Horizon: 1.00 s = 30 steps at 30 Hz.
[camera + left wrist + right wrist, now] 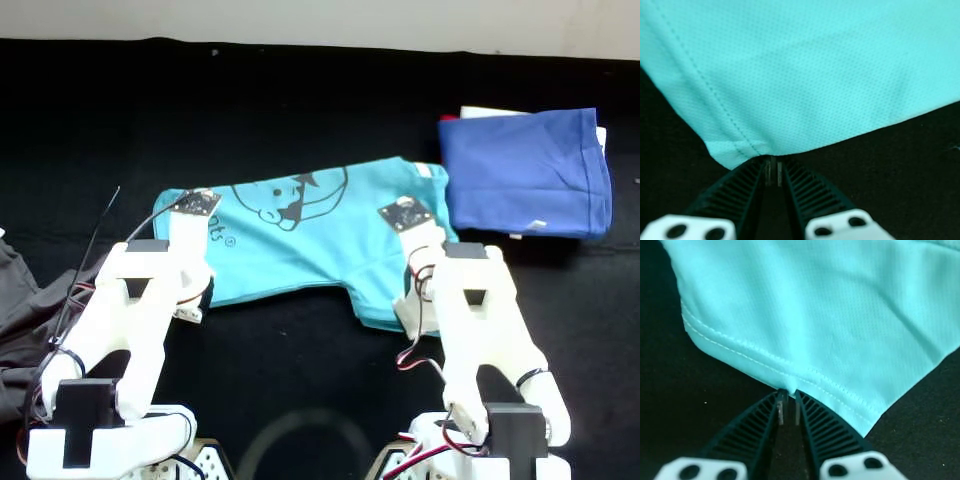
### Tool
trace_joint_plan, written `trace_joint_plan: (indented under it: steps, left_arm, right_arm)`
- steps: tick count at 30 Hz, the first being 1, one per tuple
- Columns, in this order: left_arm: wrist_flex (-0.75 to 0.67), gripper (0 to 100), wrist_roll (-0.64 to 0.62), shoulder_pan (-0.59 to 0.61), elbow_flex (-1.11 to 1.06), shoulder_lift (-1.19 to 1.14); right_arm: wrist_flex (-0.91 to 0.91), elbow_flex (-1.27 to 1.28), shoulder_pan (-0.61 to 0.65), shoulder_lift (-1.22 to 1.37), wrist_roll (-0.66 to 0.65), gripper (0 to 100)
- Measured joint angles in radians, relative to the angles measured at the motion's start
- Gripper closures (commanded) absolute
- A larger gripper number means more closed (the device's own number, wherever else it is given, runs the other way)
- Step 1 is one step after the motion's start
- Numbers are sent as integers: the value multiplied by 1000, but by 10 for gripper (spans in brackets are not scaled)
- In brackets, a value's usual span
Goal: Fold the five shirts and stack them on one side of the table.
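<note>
1. Where the two arms are standing side by side at the near edge of the black table [300, 100], a heap of dark cloth [18, 300] is lying beside the left arm [140, 300], at the table's left edge.
2. The left claw [774, 167] is pinching the near left corner of the teal shirt [815, 75], with its fingers pressed together on the hemmed edge.
3. The right claw [788, 402] is gripping the same shirt's near edge towards the right, with its fingers squeezed narrow on the stitched hem.
4. The teal shirt is lying folded in half lengthwise across the middle of the table, print side up, stretching away from both claws.
5. Beyond it, at the far right, a folded blue shirt [525, 170] is sitting just beside the teal shirt's far corner, with something white [485, 112] peeking out from beneath it.
</note>
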<state>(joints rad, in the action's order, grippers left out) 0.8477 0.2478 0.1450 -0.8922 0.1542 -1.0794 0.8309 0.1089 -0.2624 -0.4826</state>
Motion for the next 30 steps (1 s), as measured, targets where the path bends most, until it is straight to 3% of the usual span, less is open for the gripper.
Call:
trace_joint_plan:
  steps: [4, 7, 14, 23, 30]
  left_arm:
    - [0, 991, 0, 0, 0, 0]
    - [0, 991, 0, 0, 0, 0]
    - [0, 991, 0, 0, 0, 0]
    - [0, 991, 0, 0, 0, 0]
    - [-2, 991, 0, 0, 0, 0]
  right_arm:
    - [-84, -74, 0, 0, 0, 735]
    - [-173, -126, 0, 0, -6, 731]
    - [-242, -141, 17, 0, -287, 731]
    - [-176, -137, 49, 0, -331, 732]
    - [15, 15, 71, 0, -331, 732]
